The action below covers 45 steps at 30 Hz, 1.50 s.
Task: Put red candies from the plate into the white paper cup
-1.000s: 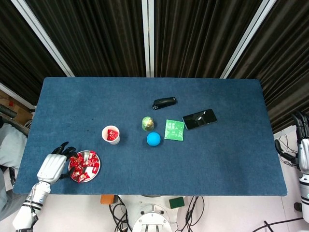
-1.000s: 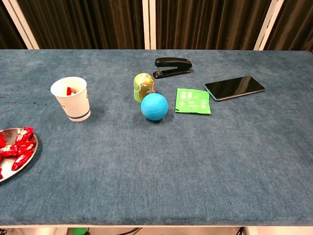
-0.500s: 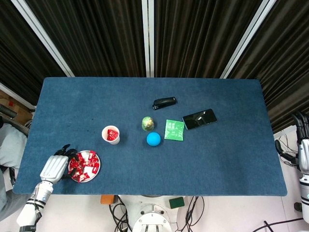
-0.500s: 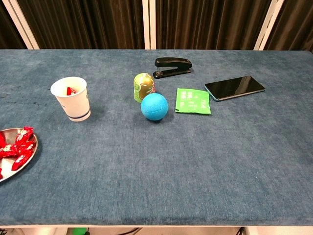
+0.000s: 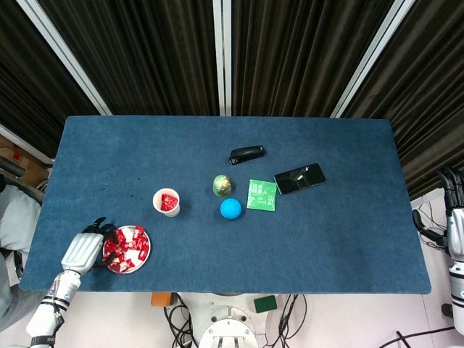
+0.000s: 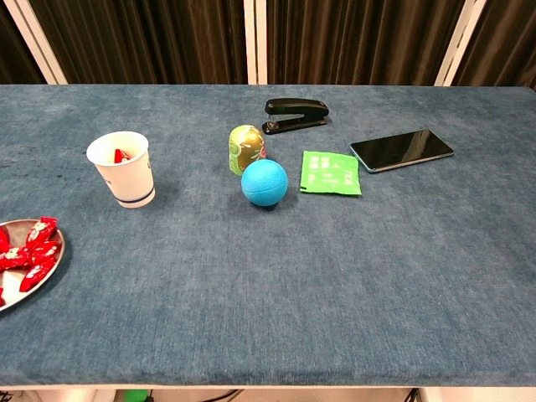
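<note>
A metal plate (image 5: 138, 265) of red candies (image 5: 125, 246) sits near the table's front left corner. The chest view shows only its right part (image 6: 17, 295), with candies (image 6: 29, 251) on it. My left hand (image 5: 84, 248) lies at the plate's left edge, its dark fingertips (image 5: 99, 230) bent over the nearest candies. Whether it holds one is hidden. The white paper cup (image 5: 166, 202) stands upright behind and to the right of the plate, with red candy inside (image 6: 122, 156). My right hand (image 5: 454, 210) hangs off the table's right side, fingers apart and holding nothing.
A blue ball (image 5: 230, 209), a green-gold egg-shaped thing (image 5: 222, 185), a green packet (image 5: 261, 194), a black phone (image 5: 299, 178) and a black stapler (image 5: 246, 154) lie mid-table, right of the cup. The front table edge runs close to the plate.
My left hand has lowered slightly, fingertips still at the plate. The candies at the plate's left side have shifted a little. The right hand has not moved.
</note>
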Motion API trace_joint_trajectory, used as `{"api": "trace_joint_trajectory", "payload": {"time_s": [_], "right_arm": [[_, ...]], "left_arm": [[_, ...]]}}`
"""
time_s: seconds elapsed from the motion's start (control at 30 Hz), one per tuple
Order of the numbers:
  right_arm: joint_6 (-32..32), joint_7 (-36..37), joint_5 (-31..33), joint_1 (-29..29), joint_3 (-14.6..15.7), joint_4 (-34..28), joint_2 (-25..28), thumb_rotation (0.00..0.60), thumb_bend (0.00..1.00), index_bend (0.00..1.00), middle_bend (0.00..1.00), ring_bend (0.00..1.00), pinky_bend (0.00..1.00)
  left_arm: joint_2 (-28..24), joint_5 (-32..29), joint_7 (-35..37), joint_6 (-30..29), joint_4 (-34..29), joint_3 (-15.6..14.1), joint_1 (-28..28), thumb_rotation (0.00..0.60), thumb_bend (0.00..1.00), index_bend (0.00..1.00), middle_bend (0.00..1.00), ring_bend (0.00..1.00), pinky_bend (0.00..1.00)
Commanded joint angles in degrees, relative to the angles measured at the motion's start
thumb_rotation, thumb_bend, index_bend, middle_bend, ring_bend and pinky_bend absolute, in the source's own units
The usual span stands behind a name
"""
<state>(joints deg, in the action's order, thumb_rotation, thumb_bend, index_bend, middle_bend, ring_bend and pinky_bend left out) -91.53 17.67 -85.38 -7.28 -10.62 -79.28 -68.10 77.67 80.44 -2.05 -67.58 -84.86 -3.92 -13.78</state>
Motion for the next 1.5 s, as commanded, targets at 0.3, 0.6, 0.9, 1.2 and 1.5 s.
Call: {"api": "trace_joint_trajectory", "payload": {"time_s": [0.3,0.6,0.9,1.2,1.5], "right_arm": [[0.11,-0.06,0.04,-0.05,-0.01,-0.03,0.0,0.6,0.35,0.0,0.0,0.0,0.0],[0.09,-0.08,-0.09,-0.08,0.02,-0.2,0.09,0.6,0.35,0.0,0.0,0.0,0.0],[-0.02,-0.18,-0.18,-0.08,0.0,-0.33,0.17,0.6,0.35,0.0,0.0,0.0,0.0],[-0.12,0.09,-0.24,-0.06,0.03,-0.26,0.01,0.6,0.35,0.0,0.0,0.0,0.0],[-0.31,0.33,-0.33,0.05,0.09,-0.13,-0.03,0.6,0.35,0.0,0.0,0.0,0.0]], "left_arm": [[0.58,0.39,0.34,0.1,0.57,0.47,0.03,0.6,0.31,0.55,0.23,0.06,0.21],[0.5,1.18,0.73,-0.53,0.28,0.56,0.31,0.6,0.32,0.61,0.24,0.06,0.22],[-2.56,3.76,0.81,-3.37,-3.93,0.29,1.0,0.6,0.32,0.62,0.25,0.06,0.22],[-10.02,6.42,0.83,-7.09,-12.24,4.55,-1.2,0.6,0.32,0.63,0.26,0.06,0.22],[-7.16,2.6,2.59,-0.03,-11.0,10.94,-9.01,0.6,0.33,0.63,0.26,0.06,0.22]]}}
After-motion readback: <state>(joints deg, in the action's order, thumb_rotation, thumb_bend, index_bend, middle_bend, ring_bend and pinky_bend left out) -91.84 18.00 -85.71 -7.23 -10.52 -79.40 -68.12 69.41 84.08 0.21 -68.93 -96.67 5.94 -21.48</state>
